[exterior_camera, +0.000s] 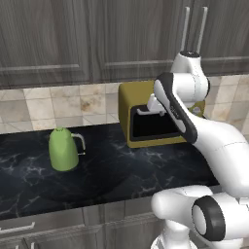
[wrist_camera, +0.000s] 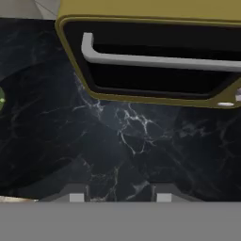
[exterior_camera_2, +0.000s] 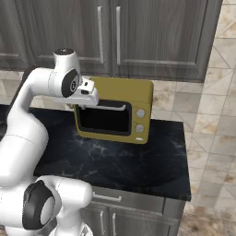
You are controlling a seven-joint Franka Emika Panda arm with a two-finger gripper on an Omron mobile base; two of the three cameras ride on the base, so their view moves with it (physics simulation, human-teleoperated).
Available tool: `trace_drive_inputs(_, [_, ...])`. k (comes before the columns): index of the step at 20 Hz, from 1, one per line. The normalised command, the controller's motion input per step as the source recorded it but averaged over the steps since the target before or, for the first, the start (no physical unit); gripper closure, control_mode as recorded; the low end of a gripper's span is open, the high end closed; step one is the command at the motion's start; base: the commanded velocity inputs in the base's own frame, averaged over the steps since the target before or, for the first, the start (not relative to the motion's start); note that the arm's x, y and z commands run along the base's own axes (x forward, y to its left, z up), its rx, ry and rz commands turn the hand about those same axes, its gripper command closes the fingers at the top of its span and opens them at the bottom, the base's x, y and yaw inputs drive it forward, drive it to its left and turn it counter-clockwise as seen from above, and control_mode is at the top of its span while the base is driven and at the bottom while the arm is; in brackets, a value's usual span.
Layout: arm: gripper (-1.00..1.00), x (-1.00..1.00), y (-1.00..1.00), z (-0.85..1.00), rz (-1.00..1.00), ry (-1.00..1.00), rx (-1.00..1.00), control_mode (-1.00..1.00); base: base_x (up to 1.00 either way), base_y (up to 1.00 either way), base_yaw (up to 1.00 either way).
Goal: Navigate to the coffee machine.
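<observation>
Claw (wrist_camera: 120, 194), jaws apart and empty, above dark marble surface (wrist_camera: 132, 155), facing mustard-yellow oven (wrist_camera: 155, 70); green kettle (exterior_camera: 63, 149) leftward.

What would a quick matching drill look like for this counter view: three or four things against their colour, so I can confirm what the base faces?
Things:
1. kettle
2. toaster oven
3. countertop
4. upper cabinets

Descriptions:
A. black, white-veined marble
B. mustard yellow, dark door, grey handle
C. green
D. grey wood grain

Pairs: 1-C, 2-B, 3-A, 4-D
</observation>
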Motion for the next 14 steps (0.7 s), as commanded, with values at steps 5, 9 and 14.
trace_drive_inputs(5, [-1.0, -0.47, -0.05, -0.04, 0.0, 0.0, 0.0, -1.0, 0.0, 0.0, 0.0])
trace_drive_inputs(9, [-1.0, -0.88, -0.13, -0.21, 0.0, 0.0, 0.0, -1.0, 0.0, 0.0, 0.0])
trace_drive_inputs(14, [-1.0, -0.87, -0.04, -0.3, 0.0, 0.0, 0.0, -1.0, 0.0, 0.0, 0.0])
